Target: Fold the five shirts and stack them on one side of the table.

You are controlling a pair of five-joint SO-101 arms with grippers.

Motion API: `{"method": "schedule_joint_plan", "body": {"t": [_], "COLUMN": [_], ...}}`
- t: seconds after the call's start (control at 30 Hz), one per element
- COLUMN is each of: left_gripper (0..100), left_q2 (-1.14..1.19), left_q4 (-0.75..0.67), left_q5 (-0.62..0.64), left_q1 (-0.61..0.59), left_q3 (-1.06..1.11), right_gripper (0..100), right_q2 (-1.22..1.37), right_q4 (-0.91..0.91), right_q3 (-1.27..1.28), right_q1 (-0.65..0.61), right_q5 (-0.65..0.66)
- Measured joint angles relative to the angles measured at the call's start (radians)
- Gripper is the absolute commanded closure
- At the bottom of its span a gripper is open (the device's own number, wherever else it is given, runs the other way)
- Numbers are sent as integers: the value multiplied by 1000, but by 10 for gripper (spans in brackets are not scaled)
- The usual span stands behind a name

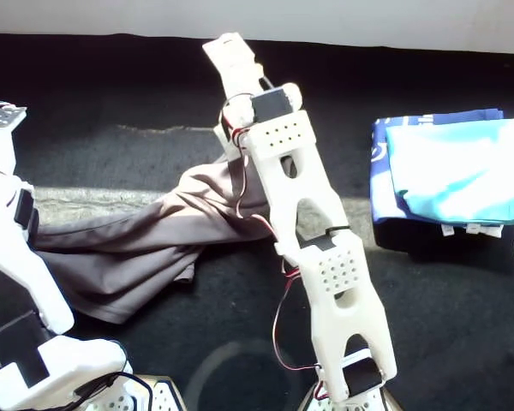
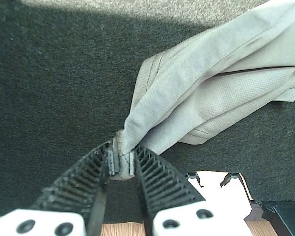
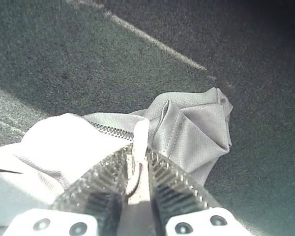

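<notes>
While both hands grip it, the grey shirt (image 1: 146,244) runs as one long band from the left hand (image 2: 122,164) across to the right hand (image 3: 140,167), so its long axis lies along the line between the two. The left hand is closed down almost fully on a bunched corner of the cloth, pinched between its ribbed fingers (image 2: 160,184). From that pinch the shirt widens and fans out away from the fingertips, lying in overlapping folds on the dark counter (image 1: 154,86). The right hand is likewise nearly shut, with a thin edge of the same shirt caught between its jaws. Just past its fingertips a crumpled, seamed part of the fabric rests on the counter, and a brightly lit fold bulges up beside one finger. Between the two hands a loose flap of the shirt sags out from the band towards the arm bases.

On the side of the right hand away from the left hand, well apart from it, sits a stack of folded shirts (image 1: 454,171): a cyan one (image 1: 463,167) on top, a blue one (image 1: 381,163) under it, a black one (image 1: 445,235) lowest.
</notes>
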Motion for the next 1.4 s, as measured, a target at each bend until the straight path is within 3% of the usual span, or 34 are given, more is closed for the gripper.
{"method": "schedule_joint_plan", "body": {"t": [0.23, 0.37, 0.63, 0.87, 1.4], "left_gripper": [991, 991, 991, 991, 991], "left_q2": [0, 0, -110, -276, -496], "left_q4": [-21, 20, 37, 37, -9], "left_q5": [2, 20, 110, 130, 153], "left_q1": [64, 133, 198, 262, 272], "left_q3": [-61, -239, -589, -614, -615], "right_gripper": [992, 992, 992, 992, 992], "right_q2": [-104, -167, -328, -566, -957], "right_q4": [140, 160, 161, 161, 132], "right_q3": [-295, -428, -453, -460, -473], "right_q1": [37, 89, 249, 301, 302], "right_q5": [0, 0, 0, 97, 153]}}
